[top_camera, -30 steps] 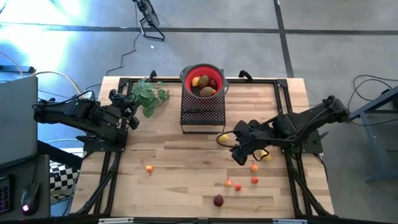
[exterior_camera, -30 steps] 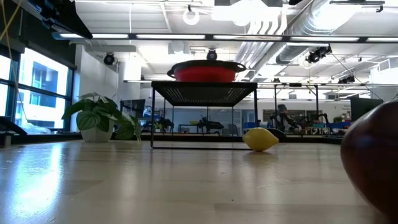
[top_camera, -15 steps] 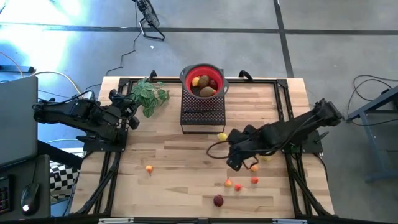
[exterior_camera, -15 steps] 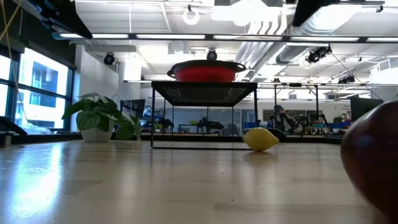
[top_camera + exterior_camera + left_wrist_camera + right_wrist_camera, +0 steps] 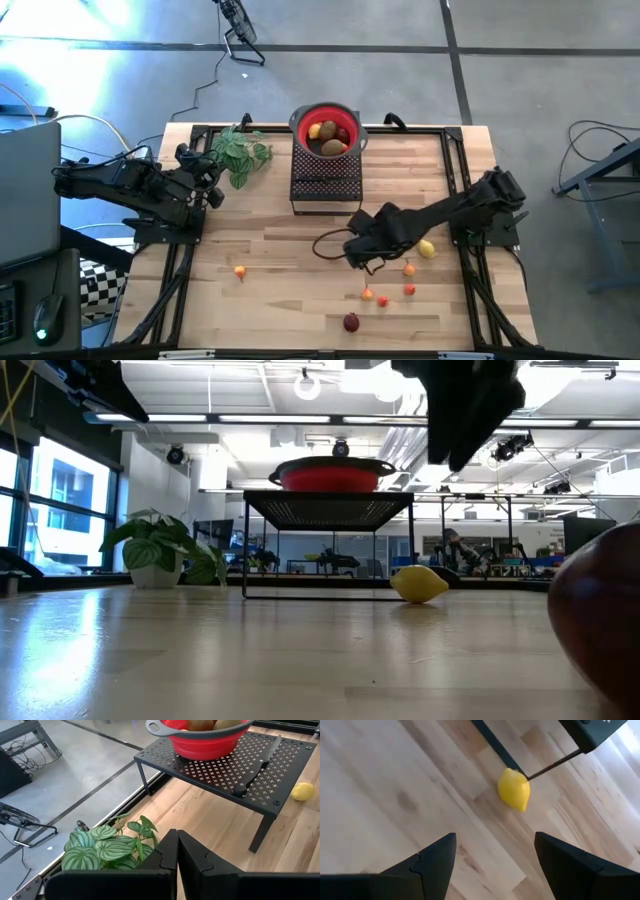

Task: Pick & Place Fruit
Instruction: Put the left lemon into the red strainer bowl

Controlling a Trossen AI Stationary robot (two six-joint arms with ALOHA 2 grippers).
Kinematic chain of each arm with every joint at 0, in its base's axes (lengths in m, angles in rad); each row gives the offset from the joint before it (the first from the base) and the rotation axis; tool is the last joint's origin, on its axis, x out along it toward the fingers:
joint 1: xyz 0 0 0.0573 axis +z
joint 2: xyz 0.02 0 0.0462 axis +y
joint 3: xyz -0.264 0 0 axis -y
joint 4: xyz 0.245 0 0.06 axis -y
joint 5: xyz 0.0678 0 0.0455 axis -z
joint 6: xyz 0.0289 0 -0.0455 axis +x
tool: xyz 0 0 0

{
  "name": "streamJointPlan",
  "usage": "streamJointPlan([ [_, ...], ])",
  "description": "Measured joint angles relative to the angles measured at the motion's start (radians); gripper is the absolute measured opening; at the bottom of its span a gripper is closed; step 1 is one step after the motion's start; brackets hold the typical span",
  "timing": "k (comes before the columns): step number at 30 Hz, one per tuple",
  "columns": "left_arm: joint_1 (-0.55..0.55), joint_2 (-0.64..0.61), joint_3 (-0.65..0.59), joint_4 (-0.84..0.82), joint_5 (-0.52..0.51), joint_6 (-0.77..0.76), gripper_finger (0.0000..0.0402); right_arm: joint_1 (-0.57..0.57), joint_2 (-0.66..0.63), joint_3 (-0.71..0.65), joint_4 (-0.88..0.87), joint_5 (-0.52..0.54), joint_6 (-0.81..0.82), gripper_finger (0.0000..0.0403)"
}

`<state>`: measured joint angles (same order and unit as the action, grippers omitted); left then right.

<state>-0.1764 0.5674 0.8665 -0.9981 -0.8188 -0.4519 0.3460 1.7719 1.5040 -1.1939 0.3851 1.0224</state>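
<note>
Lemon (image 5: 514, 790) beside black rack (image 5: 324, 183)

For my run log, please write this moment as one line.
right tool: open, empty, above table near lemon | left tool: shut, waiting by plant | red bowl: holds fruit

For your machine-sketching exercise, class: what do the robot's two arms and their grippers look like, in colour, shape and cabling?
Both arms are matt black, built of chunky jointed segments. The right gripper ends in two broad, flat, wedge-shaped black fingers. The left gripper has two angular black fingers on a wide black crossbar. A thin dark cable loops beside the right arm. No markings are visible.
</note>
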Motion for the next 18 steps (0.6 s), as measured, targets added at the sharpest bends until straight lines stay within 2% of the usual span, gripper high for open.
streamJointPlan([
  [9,0.0,0.0,0.0,0.0,0.0,0.0,0.0,-0.068,0.089,0.0,0.059,-0.087,0.003,0.0263],
  [18,0.0,0.0,0.0,0.0,0.0,0.0,0.0,-0.131,0.102,0.0,0.079,-0.069,0.097,0.0263],
])
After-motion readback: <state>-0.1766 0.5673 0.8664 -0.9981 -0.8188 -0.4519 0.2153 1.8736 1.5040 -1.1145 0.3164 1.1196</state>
